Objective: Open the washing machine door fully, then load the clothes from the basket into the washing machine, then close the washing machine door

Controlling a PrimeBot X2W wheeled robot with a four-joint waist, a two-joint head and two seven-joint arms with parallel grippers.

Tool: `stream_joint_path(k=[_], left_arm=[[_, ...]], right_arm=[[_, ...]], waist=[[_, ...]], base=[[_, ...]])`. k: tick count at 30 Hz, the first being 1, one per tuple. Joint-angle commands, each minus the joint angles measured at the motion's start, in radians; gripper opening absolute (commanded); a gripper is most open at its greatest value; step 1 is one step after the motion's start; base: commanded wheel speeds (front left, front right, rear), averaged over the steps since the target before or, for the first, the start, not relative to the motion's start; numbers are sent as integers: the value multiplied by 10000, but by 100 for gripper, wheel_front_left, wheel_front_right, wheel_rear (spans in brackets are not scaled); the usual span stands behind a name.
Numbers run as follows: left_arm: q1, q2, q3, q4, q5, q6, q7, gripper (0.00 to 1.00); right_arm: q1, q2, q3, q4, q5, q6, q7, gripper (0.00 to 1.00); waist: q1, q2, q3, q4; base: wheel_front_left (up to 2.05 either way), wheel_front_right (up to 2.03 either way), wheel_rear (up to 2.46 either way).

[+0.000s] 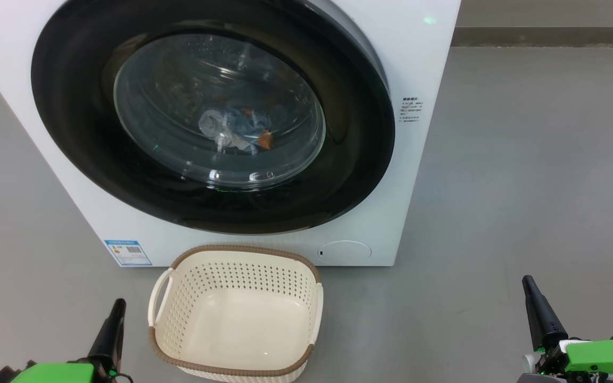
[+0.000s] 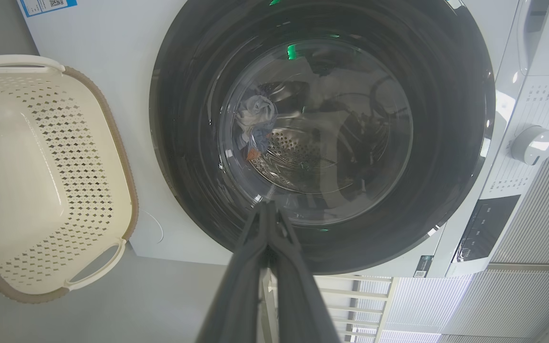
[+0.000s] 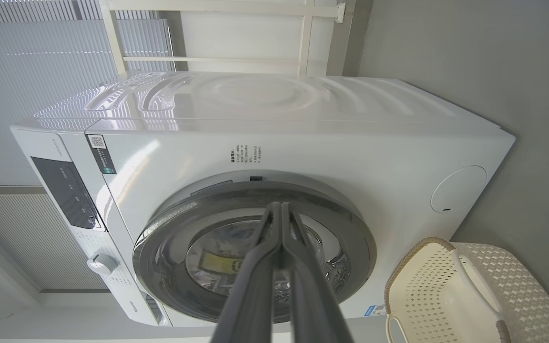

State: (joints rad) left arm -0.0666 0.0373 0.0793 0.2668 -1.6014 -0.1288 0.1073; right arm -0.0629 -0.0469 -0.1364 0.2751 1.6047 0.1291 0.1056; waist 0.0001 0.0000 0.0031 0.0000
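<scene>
Here we are in front of the washing machine, and its door sits flush against the white front, glossy black rim all the way round. Through the glass bowl, a bundle of light-blue clothes with orange-brown patches lies in the drum, just below the centre of the window. Down at 6 o'clock from the door, the basket stands on the grey floor, right at the machine's base, touching or not I can't tell, its bare cream bottom showing. The blue energy label is at 10 o'clock from the basket, the round service flap at 2 o'clock. The left gripper hangs at 8 o'clock in the head view, near the basket's side handle, fingers pressed together on nothing. The right gripper sits at 4 o'clock, well apart from the basket, fingers likewise pressed tight, nothing between them.
</scene>
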Motion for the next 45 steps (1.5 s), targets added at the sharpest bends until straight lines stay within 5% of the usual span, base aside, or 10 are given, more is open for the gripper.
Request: stream_joint_path(k=[1, 45], left_arm=[[-415, 131, 354, -219, -64, -19, 67, 0], [-415, 130, 356, -219, -63, -19, 68, 0]], right_arm=[[-451, -35, 217, -303, 31, 16, 84, 0], [-451, -34, 215, -303, 30, 16, 85, 0]], waist=[[0, 0, 0, 0], [0, 0, 0, 0]], base=[[0, 0, 0], [0, 0, 0]])
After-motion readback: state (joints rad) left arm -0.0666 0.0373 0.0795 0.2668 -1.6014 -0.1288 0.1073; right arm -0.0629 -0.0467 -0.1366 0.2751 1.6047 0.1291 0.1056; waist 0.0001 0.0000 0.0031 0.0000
